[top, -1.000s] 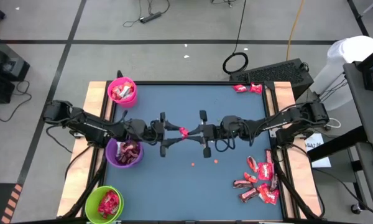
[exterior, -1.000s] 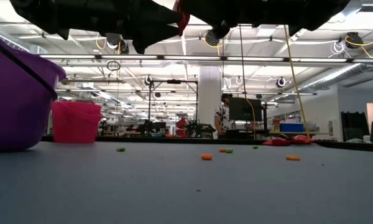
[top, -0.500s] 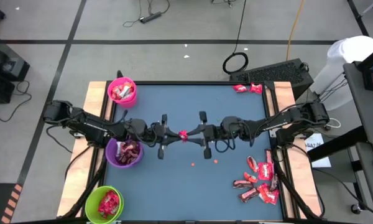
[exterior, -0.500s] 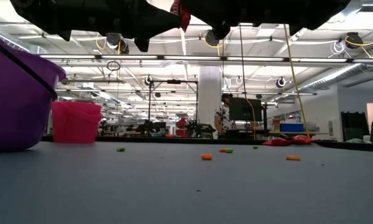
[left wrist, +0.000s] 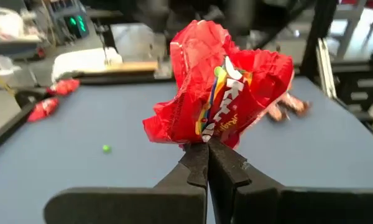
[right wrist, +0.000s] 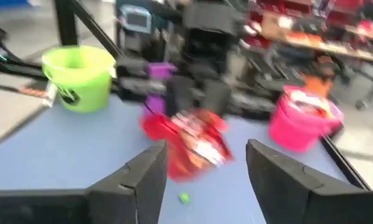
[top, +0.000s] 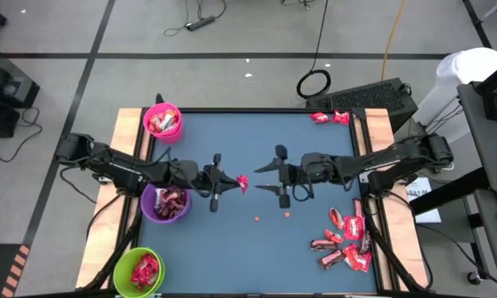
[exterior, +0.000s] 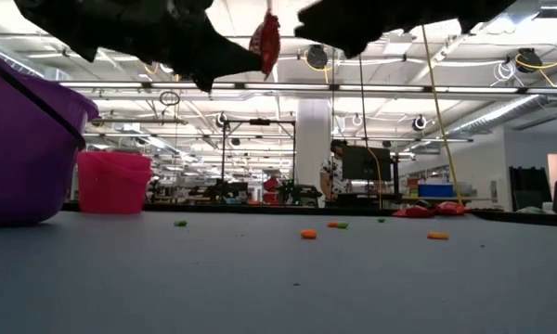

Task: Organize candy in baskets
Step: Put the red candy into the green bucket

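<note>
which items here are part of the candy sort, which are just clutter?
Job:
- red candy, held by left end effector
- candy pile, two pieces at far edge
- pink basket, purple basket, green basket

Clutter:
- orange specks
- cable loop

Bright, even light falls from rows of ceiling strips (exterior: 288,88), which glare white in the low view and turn both arms there into black silhouettes. On the tabletop (top: 257,248) shadows are faint and soft. In the left wrist view the red wrapper (left wrist: 221,99) just beyond the jaws is sharp and glossy, the room behind it soft. The right wrist view is smeared throughout, the green tub (right wrist: 78,78) and pink tub (right wrist: 304,121) both fuzzy-edged.
</note>
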Controlling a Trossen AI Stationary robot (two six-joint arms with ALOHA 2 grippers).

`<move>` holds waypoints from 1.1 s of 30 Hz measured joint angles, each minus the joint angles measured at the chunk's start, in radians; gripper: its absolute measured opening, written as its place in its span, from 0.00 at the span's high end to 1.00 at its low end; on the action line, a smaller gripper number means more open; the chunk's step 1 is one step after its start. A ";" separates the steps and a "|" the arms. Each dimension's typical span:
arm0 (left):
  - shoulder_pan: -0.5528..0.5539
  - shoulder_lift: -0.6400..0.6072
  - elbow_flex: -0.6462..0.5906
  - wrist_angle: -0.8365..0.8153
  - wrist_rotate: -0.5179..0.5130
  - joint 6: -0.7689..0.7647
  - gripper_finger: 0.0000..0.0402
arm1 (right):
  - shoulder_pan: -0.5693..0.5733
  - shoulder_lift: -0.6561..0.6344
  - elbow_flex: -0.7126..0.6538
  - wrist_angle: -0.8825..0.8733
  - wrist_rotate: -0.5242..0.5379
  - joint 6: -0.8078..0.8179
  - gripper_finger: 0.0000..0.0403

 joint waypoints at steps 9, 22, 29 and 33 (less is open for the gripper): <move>-0.122 -0.138 0.149 -0.521 -0.001 -0.069 1.00 | 0.000 -0.110 0.000 -0.330 0.022 0.078 0.50; -0.499 -0.160 0.486 -1.207 0.015 -0.589 1.00 | 0.006 -0.066 0.000 -0.350 0.016 0.099 0.51; -0.666 -0.154 0.488 -1.323 -0.069 -0.873 1.00 | 0.006 -0.051 -0.001 -0.354 0.014 0.155 0.51; -0.730 -0.148 0.488 -1.343 -0.096 -0.983 0.99 | 0.029 0.013 0.000 -0.277 -0.023 0.211 0.51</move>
